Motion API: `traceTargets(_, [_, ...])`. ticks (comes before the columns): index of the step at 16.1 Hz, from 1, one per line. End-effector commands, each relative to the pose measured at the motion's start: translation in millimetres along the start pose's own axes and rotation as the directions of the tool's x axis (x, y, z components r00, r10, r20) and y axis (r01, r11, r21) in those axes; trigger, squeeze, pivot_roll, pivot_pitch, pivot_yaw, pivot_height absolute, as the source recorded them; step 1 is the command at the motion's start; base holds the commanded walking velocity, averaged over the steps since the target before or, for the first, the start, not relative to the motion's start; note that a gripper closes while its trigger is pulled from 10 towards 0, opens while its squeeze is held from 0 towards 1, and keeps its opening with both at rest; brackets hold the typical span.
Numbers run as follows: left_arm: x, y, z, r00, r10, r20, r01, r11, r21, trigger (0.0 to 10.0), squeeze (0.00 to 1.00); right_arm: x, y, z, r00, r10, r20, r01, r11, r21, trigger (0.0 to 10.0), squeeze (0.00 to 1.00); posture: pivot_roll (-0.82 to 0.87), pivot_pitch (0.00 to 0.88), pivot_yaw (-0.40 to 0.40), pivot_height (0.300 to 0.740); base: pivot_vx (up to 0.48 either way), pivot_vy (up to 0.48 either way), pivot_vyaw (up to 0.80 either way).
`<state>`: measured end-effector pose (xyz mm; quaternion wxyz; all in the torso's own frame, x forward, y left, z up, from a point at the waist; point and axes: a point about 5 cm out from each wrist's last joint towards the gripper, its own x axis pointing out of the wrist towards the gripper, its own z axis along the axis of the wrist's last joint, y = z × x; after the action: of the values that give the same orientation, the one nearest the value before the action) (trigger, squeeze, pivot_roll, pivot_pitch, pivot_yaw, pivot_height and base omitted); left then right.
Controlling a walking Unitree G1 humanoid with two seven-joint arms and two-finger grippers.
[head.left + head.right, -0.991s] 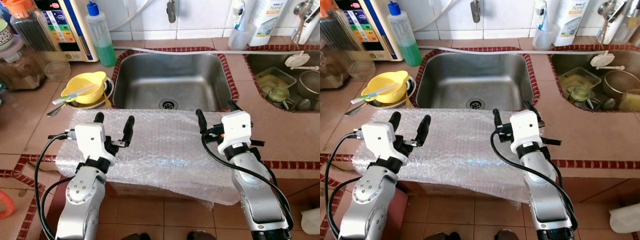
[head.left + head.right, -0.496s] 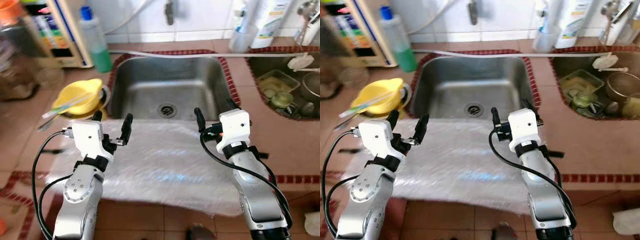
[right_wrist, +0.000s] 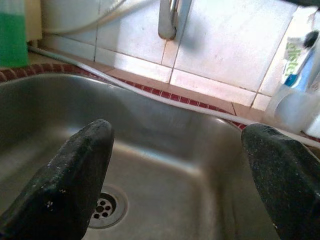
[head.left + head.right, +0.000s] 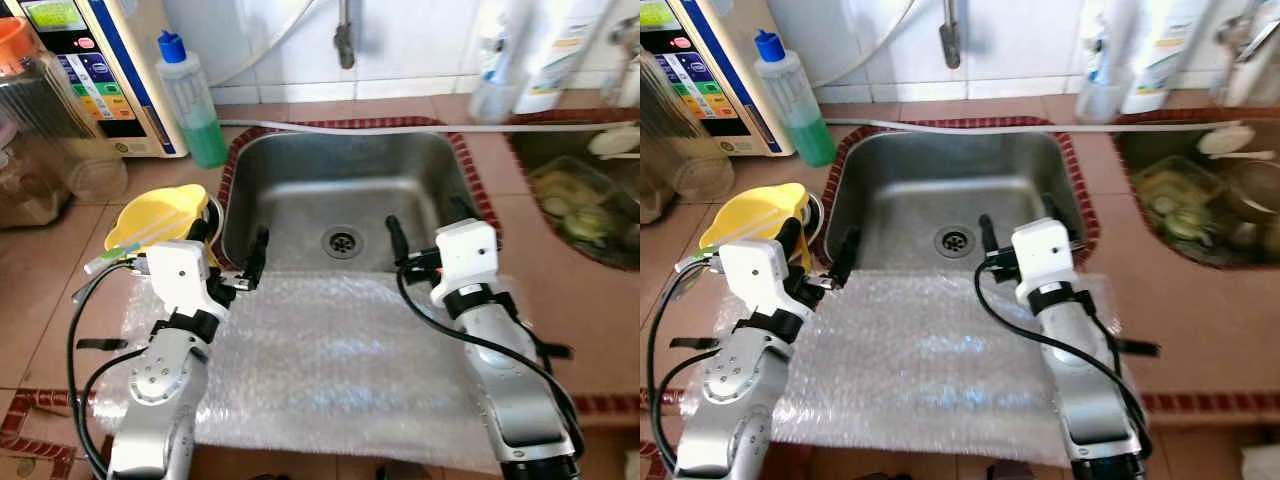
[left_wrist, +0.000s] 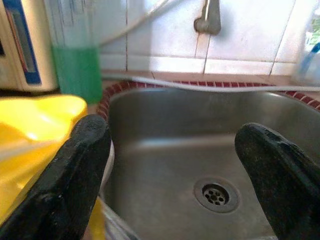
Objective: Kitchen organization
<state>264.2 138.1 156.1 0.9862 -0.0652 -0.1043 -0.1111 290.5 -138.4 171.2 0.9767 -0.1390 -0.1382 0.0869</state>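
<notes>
A sheet of bubble wrap (image 4: 320, 360) lies flat on the tiled counter in front of the steel sink (image 4: 340, 185). Both arms reach over it. My left gripper (image 4: 228, 250) hovers open at the sink's near left corner, beside a yellow bowl (image 4: 158, 213). At the sink's near rim, right of the drain (image 4: 341, 240), my right gripper (image 4: 428, 222) hovers open. Neither holds anything. The left wrist view looks between wide-apart fingers (image 5: 75, 170) at the drain (image 5: 215, 195) and the yellow bowl (image 5: 35, 130). The right wrist view looks into the sink basin (image 3: 165, 165) under the tap (image 3: 167, 20).
A green soap bottle (image 4: 193, 100), a microwave oven (image 4: 85, 70) and a clear jar (image 4: 40, 120) stand at the back left. A white hose (image 4: 400, 127) runs behind the sink. A second sink (image 4: 590, 180) holding dishes is on the right. Bottles (image 4: 560, 50) line the back wall.
The whole view has shifted: the camera moved in toward the counter. Both grippers now sit over the sink's near rim instead of above the bubble wrap's far edge. They stay open.
</notes>
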Motion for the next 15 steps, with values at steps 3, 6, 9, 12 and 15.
traceTargets(3, [-0.1,-1.6,6.6,1.0,-0.006,0.024,0.005,1.0,0.011,10.0,0.0,-0.8,0.9,2.9,1.0,-0.004,0.017,0.004,1.0,-0.016,10.0,0.0,-0.17,0.172,0.076,0.74,0.0,0.0,0.0])
traceTargets(6, [9.3,-3.4,27.7,0.995,-0.004,0.102,0.002,1.0,0.024,10.0,0.0,0.3,0.4,5.2,1.0,-0.005,0.027,0.006,1.0,-0.021,10.0,0.0,-0.17,0.176,0.076,0.74,0.0,0.0,0.0])
traceTargets(9, [10.5,-2.0,32.1,0.993,0.01,0.119,-0.013,1.0,0.026,10.0,0.0,-0.1,1.8,5.6,1.0,0.001,0.03,0.0,1.0,-0.023,10.0,0.0,-0.17,0.175,0.081,0.74,0.0,0.0,0.0])
traceTargets(12, [10.5,11.0,35.4,0.991,0.061,0.123,-0.069,0.996,0.057,10.0,0.0,-2.0,14.5,9.9,0.992,0.116,0.051,-0.118,0.991,0.057,10.0,0.0,-0.17,0.173,0.087,0.74,0.0,0.0,0.0])
traceTargets(15, [5.8,38.0,38.1,0.977,0.171,0.124,-0.184,0.978,0.103,10.0,0.0,-4.7,27.6,16.4,0.972,0.223,0.074,-0.23,0.967,0.107,10.0,0.0,-0.16,0.172,0.09,0.74,0.0,0.0,0.0])
